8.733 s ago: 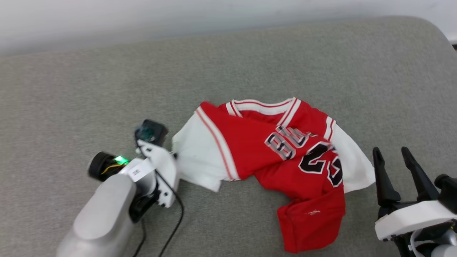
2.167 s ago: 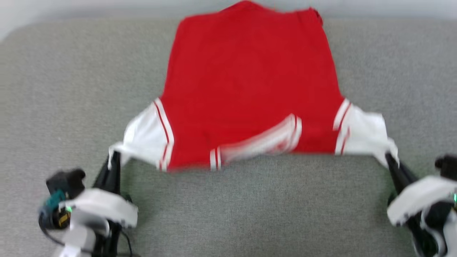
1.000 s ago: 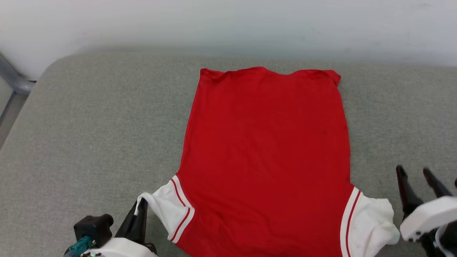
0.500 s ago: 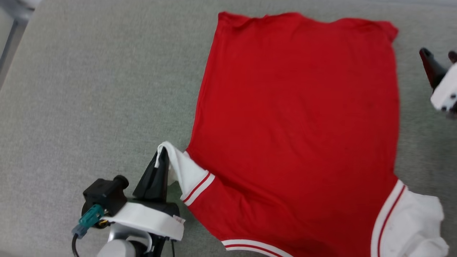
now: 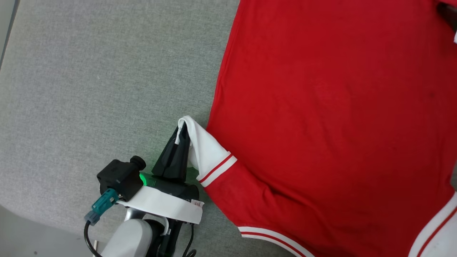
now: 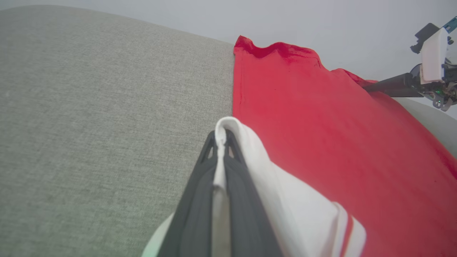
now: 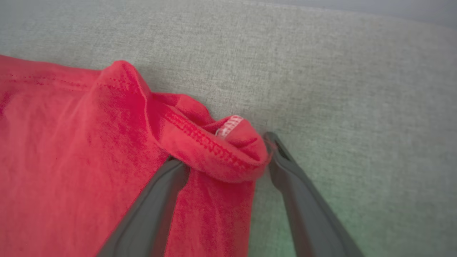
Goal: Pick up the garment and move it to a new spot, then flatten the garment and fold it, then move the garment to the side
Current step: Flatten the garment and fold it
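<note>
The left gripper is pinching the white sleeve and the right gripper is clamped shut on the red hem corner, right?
No: the right wrist view shows the right gripper open, fingers apart either side of the red hem corner of the garment. The left gripper does pinch the white sleeve.

Garment (image 5: 321, 107): red, plain side up, spread flat on grey cushion (image 5: 107, 71); one white sleeve raised, hem corner curled.

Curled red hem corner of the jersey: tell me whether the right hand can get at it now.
Probably yes. In the right wrist view the open right hand straddles the curled red hem corner, one finger on each side, with nothing between them but fabric on the grey cushion.
</note>
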### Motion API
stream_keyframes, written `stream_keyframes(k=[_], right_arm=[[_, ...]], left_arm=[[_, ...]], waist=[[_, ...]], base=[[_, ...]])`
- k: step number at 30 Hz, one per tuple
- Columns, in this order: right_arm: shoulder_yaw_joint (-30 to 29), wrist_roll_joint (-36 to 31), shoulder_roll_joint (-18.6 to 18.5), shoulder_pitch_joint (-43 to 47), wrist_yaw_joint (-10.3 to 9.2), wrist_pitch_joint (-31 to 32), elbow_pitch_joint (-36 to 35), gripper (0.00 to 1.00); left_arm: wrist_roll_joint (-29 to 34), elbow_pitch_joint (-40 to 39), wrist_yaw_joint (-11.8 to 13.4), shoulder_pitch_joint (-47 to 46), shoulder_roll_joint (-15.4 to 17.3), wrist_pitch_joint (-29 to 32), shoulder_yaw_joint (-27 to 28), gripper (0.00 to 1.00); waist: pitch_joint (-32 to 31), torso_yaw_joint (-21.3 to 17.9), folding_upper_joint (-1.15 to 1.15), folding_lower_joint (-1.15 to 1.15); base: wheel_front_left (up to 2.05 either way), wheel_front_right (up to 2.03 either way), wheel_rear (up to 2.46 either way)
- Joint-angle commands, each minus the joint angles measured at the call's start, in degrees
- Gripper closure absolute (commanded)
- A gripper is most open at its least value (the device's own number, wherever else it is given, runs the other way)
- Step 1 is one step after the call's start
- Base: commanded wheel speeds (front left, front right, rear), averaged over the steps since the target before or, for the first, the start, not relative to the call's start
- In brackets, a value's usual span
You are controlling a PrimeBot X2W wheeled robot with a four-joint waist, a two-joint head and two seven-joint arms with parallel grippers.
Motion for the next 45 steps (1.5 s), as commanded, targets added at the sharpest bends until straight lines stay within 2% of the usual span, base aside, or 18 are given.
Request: stream_keyframes(k=[1,3,4,5,6,7,13,16,20,25,30,33,38,45], right_arm=[[0.34,-0.80,-0.01,0.94,-0.02,2.65,3.59,0.00],[-0.32,-0.91,0.67,2.08,-0.02,6.28,7.24,0.00],[-0.49,-1.28,0.90,2.78,-0.02,8.26,8.72,0.05],[-1.02,-1.49,1.06,3.14,-0.02,9.51,9.74,0.61],[-1.49,-1.61,1.32,3.20,-0.02,10.45,10.41,0.84],[-1.74,-1.88,1.48,3.08,-0.03,10.79,10.65,1.00],[-1.50,-2.49,-0.09,1.29,-0.03,8.94,8.36,1.00],[1.21,-1.64,-2.70,1.24,-0.05,7.23,4.73,1.00],[3.41,0.39,-4.43,3.32,-0.05,6.78,1.38,1.00],[4.63,5.14,-7.76,11.87,-0.04,6.17,-5.39,1.00],[1.05,9.43,-9.74,24.11,-0.04,5.90,-13.42,1.00],[-2.46,10.60,-8.82,32.81,-0.04,5.46,-18.33,1.00],[-9.62,10.84,-5.15,48.36,-0.04,5.09,-27.60,1.00],[-18.54,10.32,5.51,67.33,-0.03,3.89,-38.50,1.00]], left_arm=[[0.12,0.52,-0.36,-0.66,-0.33,-0.41,0.04,1.00],[0.13,1.10,-0.57,-0.67,-0.42,-0.66,0.15,1.00],[0.00,1.36,-0.65,-0.60,-0.57,-0.69,0.25,1.00],[-0.05,1.55,-0.76,-0.52,-0.62,-0.80,0.29,1.00],[-0.08,1.74,-0.72,-0.40,-0.69,-0.85,0.33,1.00],[-0.13,2.00,-0.79,-0.21,-0.73,-0.90,0.35,1.00],[-0.32,3.35,-0.84,0.95,-0.47,-1.14,0.56,1.00],[-0.87,4.78,-0.57,1.78,0.10,-1.04,1.07,1.00],[-1.17,5.86,-0.04,2.97,0.61,-0.58,1.64,1.00],[-1.99,6.98,1.25,5.37,2.06,0.61,2.69,1.00],[-2.62,6.59,2.68,8.00,3.42,2.30,3.80,1.00],[-3.07,6.25,3.80,10.17,4.21,3.44,4.31,1.00],[-3.58,5.36,5.22,13.24,5.64,5.29,5.00,1.00],[-4.69,5.79,5.76,16.16,6.95,7.48,5.25,1.00]], waist=[[1.12,1.09,0.00,-0.01],[1.17,1.27,0.00,-0.01],[1.13,1.35,0.00,-0.01],[1.11,1.42,0.00,-0.01],[1.05,1.48,0.00,-0.01],[0.84,1.52,0.00,-0.01],[-1.42,1.07,0.00,-0.01],[-4.59,-0.03,0.00,-0.01],[-7.72,-1.30,0.00,-0.01],[-13.32,-3.65,0.00,-0.01],[-18.25,-6.30,0.00,-0.01],[-21.30,-7.92,0.00,-0.01],[-24.89,-10.22,0.00,-0.01],[-27.19,-12.47,0.00,-0.01]], base=[[0.00,0.00,0.00],[0.00,0.00,0.00],[0.00,0.00,0.00],[0.00,0.00,0.00],[0.00,0.00,0.00],[0.00,0.00,0.00],[0.00,0.00,0.00],[0.00,0.00,0.00],[0.00,0.00,0.00],[0.00,0.00,0.00],[0.00,0.00,0.00],[0.00,0.00,0.00],[0.00,0.00,0.00],[0.00,0.00,0.00]])
